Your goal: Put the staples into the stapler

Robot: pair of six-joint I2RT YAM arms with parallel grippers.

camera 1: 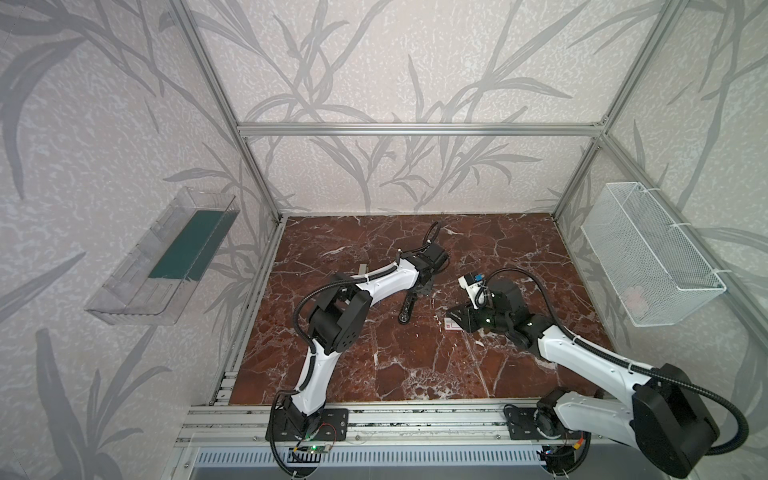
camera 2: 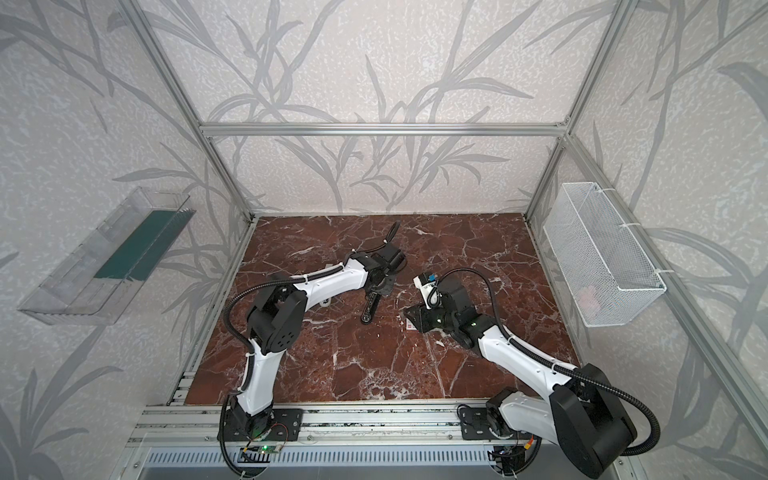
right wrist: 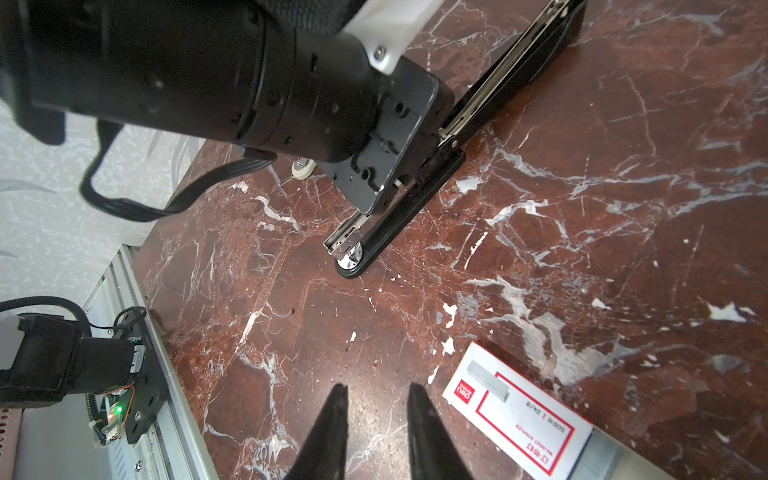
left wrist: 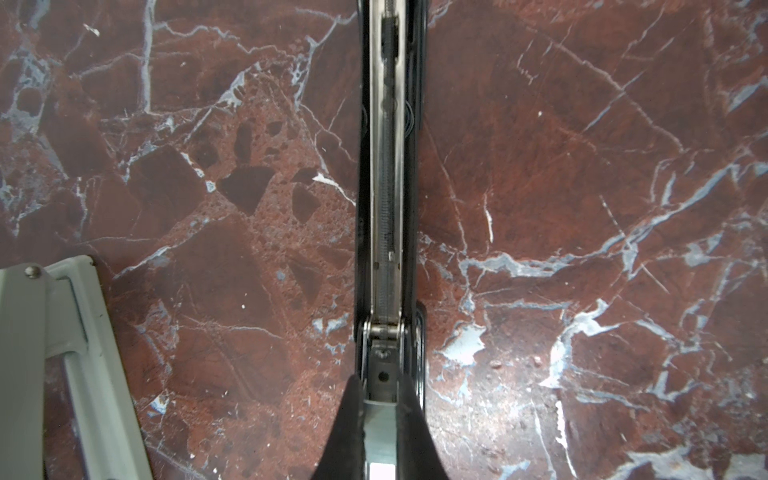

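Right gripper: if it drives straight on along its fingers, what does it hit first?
Likely the near tip of the stapler, straight ahead of the right gripper across bare table. Depth is unclear: if angled down, it would touch table first.

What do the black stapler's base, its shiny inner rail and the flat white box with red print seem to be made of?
Black stapler base: probably plastic or painted metal, smooth with a soft sheen. Inner rail: bare metal, silver and reflective. White box: likely thin cardboard, matte, with sharp folded edges.
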